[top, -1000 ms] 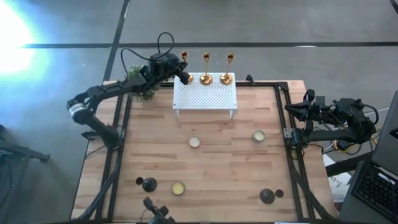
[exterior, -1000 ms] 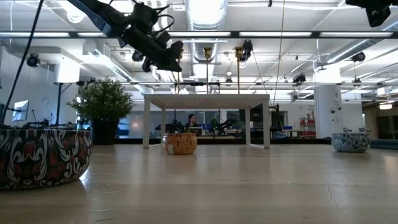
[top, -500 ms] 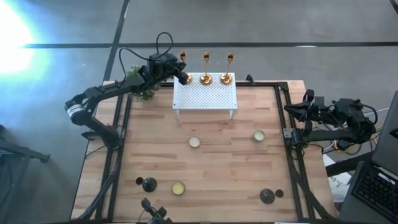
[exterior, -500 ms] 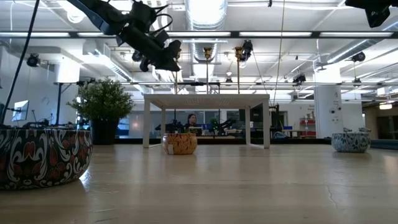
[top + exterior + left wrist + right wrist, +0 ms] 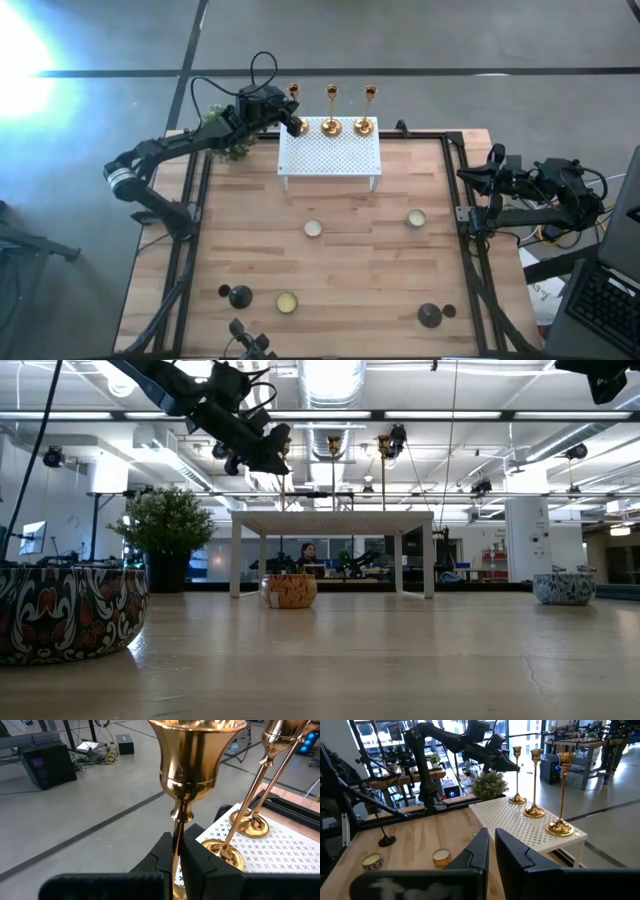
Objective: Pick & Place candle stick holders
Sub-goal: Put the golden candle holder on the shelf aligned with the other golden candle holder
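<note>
Three slim gold candlesticks are counted along the far edge of the white perforated rack [image 5: 330, 152], toward twelve o'clock on the table [image 5: 330, 270]: the left gold candlestick [image 5: 294, 108], the middle gold candlestick [image 5: 332, 110] and the right gold candlestick [image 5: 367, 110]. Each is shiny metal with a round flared base, a thin stem and a small cup top. Two black dome-based holders are seen near the front edge, the left black holder [image 5: 240, 296] at seven o'clock and the right black holder [image 5: 430, 316] at five o'clock. Three low round candle tins are scattered between: the centre tin [image 5: 314, 229], the right tin [image 5: 416, 218] and the front tin [image 5: 287, 302].

The left arm is stretched from the table's left side toward eleven o'clock, and the left gripper [image 5: 291, 122] is closed tight on the stem of the left gold candlestick, just under its cup, as the left wrist view shows. The right gripper [image 5: 487, 174] is parked off the table's edge at three o'clock, its fingers nearly together and holding nothing.

A leafy plant [image 5: 225, 135] sits by the rack's left corner.
</note>
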Action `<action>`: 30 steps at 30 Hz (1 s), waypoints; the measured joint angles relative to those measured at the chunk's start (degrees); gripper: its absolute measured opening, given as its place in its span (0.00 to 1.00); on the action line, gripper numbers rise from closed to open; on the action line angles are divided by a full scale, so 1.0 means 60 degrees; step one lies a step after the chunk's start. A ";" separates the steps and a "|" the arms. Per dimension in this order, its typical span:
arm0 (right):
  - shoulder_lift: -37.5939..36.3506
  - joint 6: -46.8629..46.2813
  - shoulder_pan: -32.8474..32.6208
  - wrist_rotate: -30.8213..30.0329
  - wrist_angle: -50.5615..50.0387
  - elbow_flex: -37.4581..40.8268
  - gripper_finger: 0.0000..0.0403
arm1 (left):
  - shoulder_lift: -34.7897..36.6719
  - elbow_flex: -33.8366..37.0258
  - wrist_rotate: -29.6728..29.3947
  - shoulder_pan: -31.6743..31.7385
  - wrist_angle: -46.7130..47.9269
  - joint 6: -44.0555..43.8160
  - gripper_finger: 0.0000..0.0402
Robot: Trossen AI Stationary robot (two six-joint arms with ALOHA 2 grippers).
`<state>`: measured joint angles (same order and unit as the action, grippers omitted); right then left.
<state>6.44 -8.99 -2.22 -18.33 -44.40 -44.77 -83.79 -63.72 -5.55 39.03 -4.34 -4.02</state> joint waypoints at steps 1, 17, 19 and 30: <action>0.0000 0.0000 -0.0003 0.0000 0.0000 0.0000 0.07 | 0.0000 0.0000 0.0012 0.0000 0.0000 -0.0016 0.04; 0.0000 0.0000 -0.0001 0.0000 0.0000 0.0000 0.07 | 0.0000 0.0004 0.0165 0.0050 0.0011 0.0126 0.05; 0.0000 0.0000 -0.0002 0.0000 0.0000 0.0000 0.07 | 0.0000 0.0004 0.0165 0.0061 0.0011 0.0159 0.04; 0.0000 0.0000 -0.0003 0.0004 0.0000 0.0000 0.07 | -0.0004 0.0022 0.0156 0.0113 0.0069 0.0158 0.04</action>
<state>6.44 -8.99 -2.24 -18.31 -44.40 -44.77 -83.81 -63.59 -4.61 39.70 -3.92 -3.07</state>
